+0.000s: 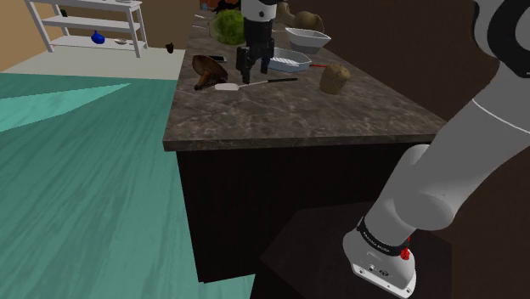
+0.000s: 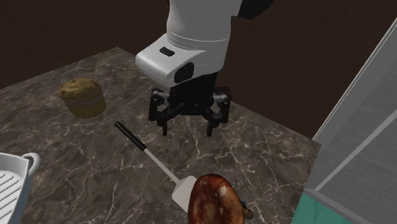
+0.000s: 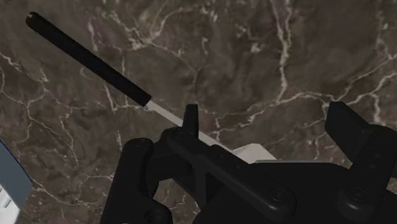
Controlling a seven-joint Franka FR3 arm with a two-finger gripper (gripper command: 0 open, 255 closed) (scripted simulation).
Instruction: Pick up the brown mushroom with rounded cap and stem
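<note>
Your claw (image 2: 188,130) hangs released over the dark marbled countertop (image 2: 267,159), its fingers spread with nothing between them. The brown mushroom (image 2: 215,200) lies at the bottom edge of the second exterior view, a little right of centre, with its speckled cap facing the camera. It is just beside the white blade of a spatula (image 2: 181,191) (whether the two touch, you cannot tell from here).

The spatula is what lies in your way. Its black handle runs from the blade up toward the left of that frame and passes close below the claw. The wrist view brings this nearer: the handle and pale neck slant across the stone and slip behind one finger.

A muffin (image 2: 83,97) stands in the upper left of the second exterior view, well apart from the mushroom. A white dish with a ridged bottom sits in the lower left corner.

The shoulder view adds the far end of the counter. At top centre, a white bowl (image 1: 307,38) and a green leafy head (image 1: 228,27) stand behind the arm. A white shelf (image 1: 85,21) stands in the upper left, above a teal floor (image 1: 85,170).
</note>
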